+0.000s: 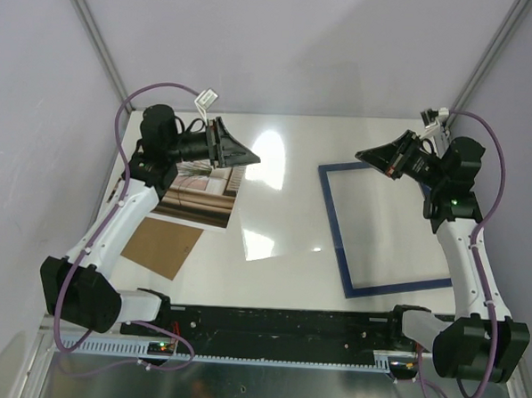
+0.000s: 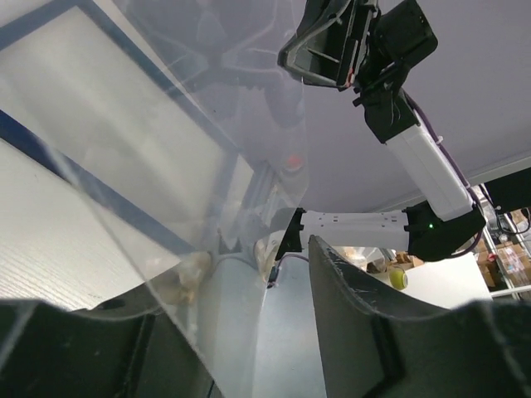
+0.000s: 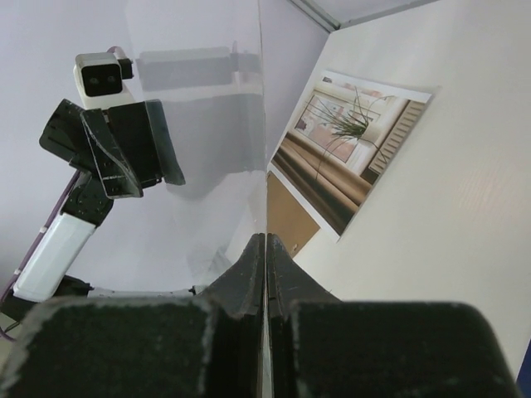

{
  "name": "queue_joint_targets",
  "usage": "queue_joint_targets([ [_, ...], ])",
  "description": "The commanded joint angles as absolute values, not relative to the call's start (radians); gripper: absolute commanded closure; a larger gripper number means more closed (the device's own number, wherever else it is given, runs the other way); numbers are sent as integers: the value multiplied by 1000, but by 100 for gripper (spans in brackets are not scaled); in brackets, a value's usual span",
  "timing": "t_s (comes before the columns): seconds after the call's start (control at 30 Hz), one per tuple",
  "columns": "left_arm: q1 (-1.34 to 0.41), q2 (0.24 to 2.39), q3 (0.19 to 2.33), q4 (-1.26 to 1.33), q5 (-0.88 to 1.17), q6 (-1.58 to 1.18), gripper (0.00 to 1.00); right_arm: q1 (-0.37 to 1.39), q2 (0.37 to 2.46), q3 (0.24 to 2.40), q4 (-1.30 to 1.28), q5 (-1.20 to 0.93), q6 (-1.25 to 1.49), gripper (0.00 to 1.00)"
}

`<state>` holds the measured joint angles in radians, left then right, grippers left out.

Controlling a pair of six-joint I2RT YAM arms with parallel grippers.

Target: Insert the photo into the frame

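Over the table (image 1: 243,287) middle, clear sheet (image 1: 284,200) held only by right gripper (image 1: 362,155) clamped on one edge (left gripper (image 1: 250,158) jaws apart around the other), so it could sag or slip onto the frame (image 1: 333,229) near the right edge; photo (image 1: 203,200) lies by the left edge.

White links, black joints, purple cables (image 1: 120,120) on left arm (image 1: 113,222), right arm (image 1: 464,256); black left gripper (image 1: 250,159), right gripper (image 1: 363,156).
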<state>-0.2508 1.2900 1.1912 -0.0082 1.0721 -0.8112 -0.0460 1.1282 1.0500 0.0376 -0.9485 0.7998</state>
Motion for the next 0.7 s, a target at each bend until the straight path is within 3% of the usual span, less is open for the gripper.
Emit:
queue_joint_targets([
  [0.0,-250,1272,1193,53,1065,-853,53,-51,1086,1017,132,-890,852,100],
  [0.2,-250,1280,1190,99,1062,-897,67,-51,1077,980,170,-876,876,100],
  [0.4,-249,1295,1186,146,1076,-920,95,-51,1086,969,215,-882,894,100],
  [0.47,-249,1299,1186,148,1071,-915,99,-51,1089,968,231,-884,899,99],
  [0.5,-249,1301,1188,148,1068,-912,99,-51,1090,969,231,-881,898,97],
  [0.57,-243,1303,1192,146,1062,-905,100,-55,1093,972,207,-868,873,82],
  [0.67,-218,1313,1212,133,1056,-894,100,-65,1093,987,82,-819,791,53],
])
